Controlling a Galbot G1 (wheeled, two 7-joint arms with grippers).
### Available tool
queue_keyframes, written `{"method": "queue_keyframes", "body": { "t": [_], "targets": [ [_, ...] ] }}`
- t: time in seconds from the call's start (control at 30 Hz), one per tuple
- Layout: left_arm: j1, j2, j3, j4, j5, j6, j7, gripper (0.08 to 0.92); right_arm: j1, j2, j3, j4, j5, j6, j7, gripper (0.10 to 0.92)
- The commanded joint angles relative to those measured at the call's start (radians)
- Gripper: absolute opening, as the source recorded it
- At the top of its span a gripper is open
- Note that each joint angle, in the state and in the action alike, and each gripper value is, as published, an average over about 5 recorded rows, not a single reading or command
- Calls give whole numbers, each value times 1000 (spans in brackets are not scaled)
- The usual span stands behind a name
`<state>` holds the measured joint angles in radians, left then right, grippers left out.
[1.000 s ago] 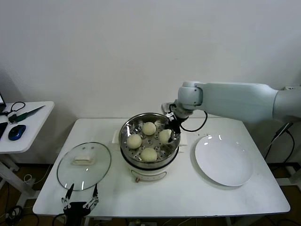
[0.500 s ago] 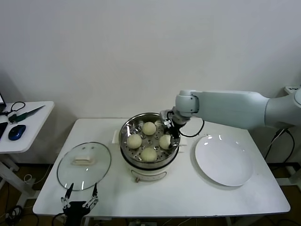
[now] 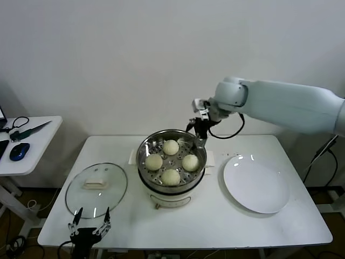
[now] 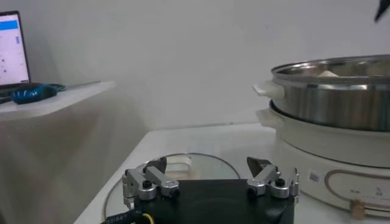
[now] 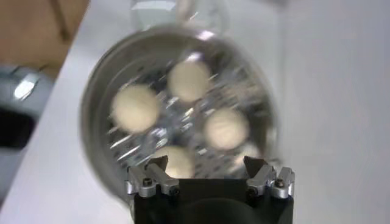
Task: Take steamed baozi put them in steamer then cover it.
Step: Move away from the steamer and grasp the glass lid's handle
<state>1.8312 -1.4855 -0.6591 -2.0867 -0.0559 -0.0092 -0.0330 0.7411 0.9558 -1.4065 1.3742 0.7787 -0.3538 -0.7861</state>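
White wall stands behind a white desk, on which the steamer sits near the middle, its steel basket resting on the cream pot base. All four steamed baozi lie on the perforated floor inside the basket, set apart from one another in a loose ring. The right gripper hangs above the far right rim of the basket with its jaws released and nothing between them; the right wrist view looks straight down on the buns past the spread fingertips. A white plate lies bare on the desk to the right of the steamer. The cover lies flat on the desk to the left of the steamer, handle up, well apart from the pot. The left gripper waits at the near edge of the desk just in front of the cover, jaws spread and holding nothing. The loading looks finished, so the covering step appears to be what is left. The glass lid is likely the heaviest and most fragile piece here, stiff and smooth, and its metal rim lying flush with the desk offers little purchase. The raised rectangular handle at its centre is the sensible place to take hold, pinched across its narrow sides so the lid hangs level and does not swing when lifted.
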Motion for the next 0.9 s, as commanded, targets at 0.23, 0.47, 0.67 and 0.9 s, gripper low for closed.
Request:
{"method": "queue_keyframes", "body": {
  "t": [0.23,0.47,0.67,0.9],
  "targets": [
    [-39,43,-15,-10,-47,9,21,823,-774,-495,962,161,-56,67,596,823],
    [-78,95,-15,8,-59,-15,53,823,-1471,-546,1589,231,-145,179,642,823],
    [-115,129,-24,29,19,-71,72,823,-1962,-362,2018,274,-182,318,674,823],
    [-132,154,-37,60,56,-139,75,823,-2199,-105,2137,278,-243,483,651,823]
  ]
}}
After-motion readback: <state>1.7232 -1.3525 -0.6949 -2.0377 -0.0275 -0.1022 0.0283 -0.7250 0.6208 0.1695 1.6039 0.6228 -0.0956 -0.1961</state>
